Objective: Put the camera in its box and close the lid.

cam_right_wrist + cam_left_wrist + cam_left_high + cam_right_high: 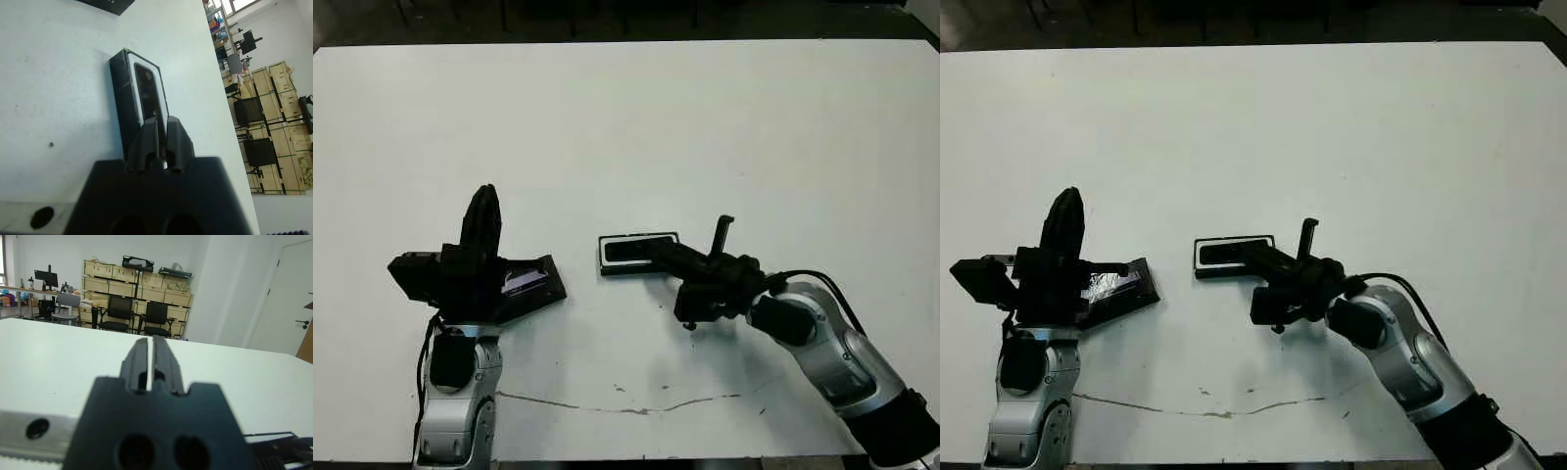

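Camera [146, 90], a slim black slab, already lies inside the shallow white-lined black box [637, 252] just ahead of the right gripper [162, 142]'s pressed-together fingers, while the striped black lid [527, 285] waits partly beneath the left gripper [151, 363]'s body, apparently for covering.

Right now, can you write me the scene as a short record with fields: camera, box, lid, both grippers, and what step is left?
camera: lying inside the box, dark face up
box: open, on the white table near the middle
lid: off the box, flat on the table to the robot's left, partly under the left gripper
left gripper: fingers together, holding nothing
right gripper: fingers together at the box's near end, not holding the camera
step left: put the lid on the box
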You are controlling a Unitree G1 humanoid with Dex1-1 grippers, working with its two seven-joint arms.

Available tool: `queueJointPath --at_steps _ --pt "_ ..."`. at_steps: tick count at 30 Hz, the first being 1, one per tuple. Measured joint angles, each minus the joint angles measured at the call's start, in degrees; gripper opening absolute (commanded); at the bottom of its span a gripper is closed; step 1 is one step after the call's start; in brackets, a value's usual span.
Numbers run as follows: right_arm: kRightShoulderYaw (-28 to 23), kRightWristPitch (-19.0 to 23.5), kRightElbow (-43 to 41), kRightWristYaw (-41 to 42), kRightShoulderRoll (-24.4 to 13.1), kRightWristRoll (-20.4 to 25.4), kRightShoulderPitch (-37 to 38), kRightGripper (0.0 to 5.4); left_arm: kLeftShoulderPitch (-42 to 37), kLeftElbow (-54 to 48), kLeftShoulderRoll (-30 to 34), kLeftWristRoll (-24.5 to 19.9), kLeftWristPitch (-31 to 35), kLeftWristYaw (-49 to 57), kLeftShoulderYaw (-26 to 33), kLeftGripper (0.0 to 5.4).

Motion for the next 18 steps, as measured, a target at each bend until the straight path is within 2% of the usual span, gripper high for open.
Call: queueJointPath --at_steps 15,18 --pt "-1.1 1.3 -1.8 0.1 -0.1 -1.0 1.5 0.02 1.3 -1.8 -0.6 -0.4 0.1 0.5 -0.5 0.0" --pt "-2.1 3.6 -2.4 0.5 -0.1 -0.8 1.5 0.02 1.3 -1.8 -0.6 -0.7 0.1 0.5 -0.4 0.0"
